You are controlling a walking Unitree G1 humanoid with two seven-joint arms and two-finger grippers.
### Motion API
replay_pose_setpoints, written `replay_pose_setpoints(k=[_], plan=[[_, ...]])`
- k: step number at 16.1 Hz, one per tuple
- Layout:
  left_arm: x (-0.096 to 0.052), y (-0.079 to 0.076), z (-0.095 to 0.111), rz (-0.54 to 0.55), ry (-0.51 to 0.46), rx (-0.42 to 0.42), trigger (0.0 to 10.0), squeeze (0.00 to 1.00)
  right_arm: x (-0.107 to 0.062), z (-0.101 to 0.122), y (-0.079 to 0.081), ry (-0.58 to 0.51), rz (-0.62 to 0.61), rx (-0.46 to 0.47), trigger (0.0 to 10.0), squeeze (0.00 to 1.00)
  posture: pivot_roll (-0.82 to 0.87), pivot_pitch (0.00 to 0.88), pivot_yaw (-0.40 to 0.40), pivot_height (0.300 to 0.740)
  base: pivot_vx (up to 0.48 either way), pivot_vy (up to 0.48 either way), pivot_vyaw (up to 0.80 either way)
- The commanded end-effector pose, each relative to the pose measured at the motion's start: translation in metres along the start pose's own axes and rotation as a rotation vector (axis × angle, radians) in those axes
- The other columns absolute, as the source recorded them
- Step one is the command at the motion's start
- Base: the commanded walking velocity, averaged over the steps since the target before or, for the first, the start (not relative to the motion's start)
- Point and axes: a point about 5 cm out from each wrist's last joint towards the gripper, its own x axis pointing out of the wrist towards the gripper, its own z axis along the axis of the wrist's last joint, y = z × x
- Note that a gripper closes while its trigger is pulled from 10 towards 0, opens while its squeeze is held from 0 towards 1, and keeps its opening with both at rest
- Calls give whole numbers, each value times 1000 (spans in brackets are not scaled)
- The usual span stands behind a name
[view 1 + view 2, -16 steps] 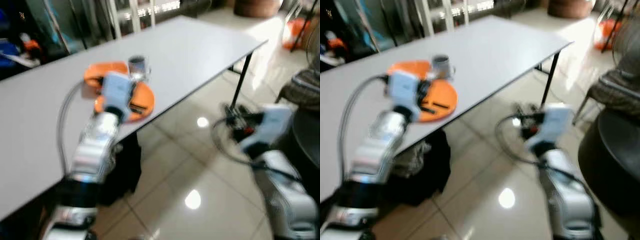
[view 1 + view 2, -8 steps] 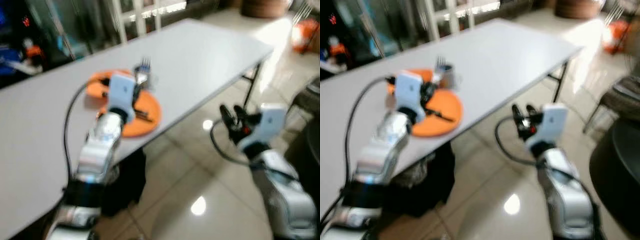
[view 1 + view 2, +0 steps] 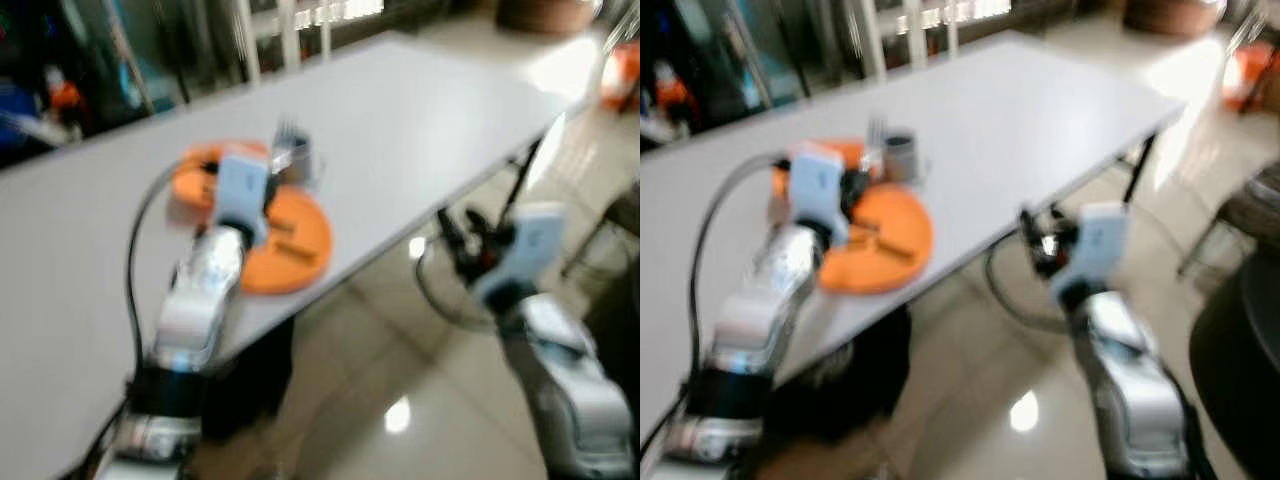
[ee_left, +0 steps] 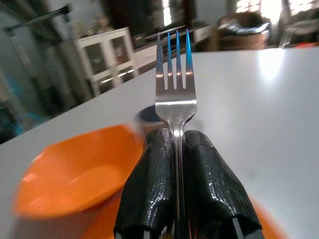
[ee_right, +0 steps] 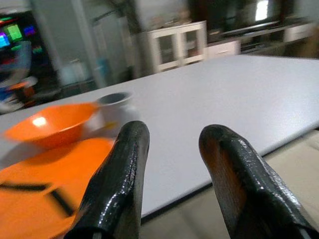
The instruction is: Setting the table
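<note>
An orange plate [image 3: 295, 250] lies near the white table's [image 3: 430, 100] front edge with two short dark strips [image 3: 885, 243] on it. An orange bowl [image 3: 192, 172] and a grey cup [image 3: 900, 155] stand just behind it. My left gripper [image 4: 175, 137] is shut on a silver fork [image 4: 175, 79], tines up, over the plate beside the cup [image 4: 148, 114] and the bowl [image 4: 75, 174]. My right gripper [image 5: 172, 137] is open with nothing in it, hanging off the table's edge above the floor, and also appears in the head view, right gripper [image 3: 1035, 232].
A dark bag [image 3: 835, 395] sits under the table. A black table leg [image 3: 522, 178] stands at the right end. A chair [image 3: 1250, 205] and a dark round object [image 3: 1240, 340] are at the right. The tiled floor [image 3: 400, 400] is glossy.
The camera has shifted and the picture is blurred. The left gripper still holds the fork over the plate by the cup. The right gripper stays open beside the table's edge.
</note>
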Motion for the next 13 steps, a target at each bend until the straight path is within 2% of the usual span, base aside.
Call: replay_pose_setpoints(k=[1,13], plan=[[-1,3,3,30,-8,8,10000,0,0,1,1,2,12,-19,10000,0,17,21,66,740,0,-480,0],[-2,2,3,42,0,15,10000,0,5,2,0,5,13,-47,10000,0,15,34,60,740,0,-480,0]])
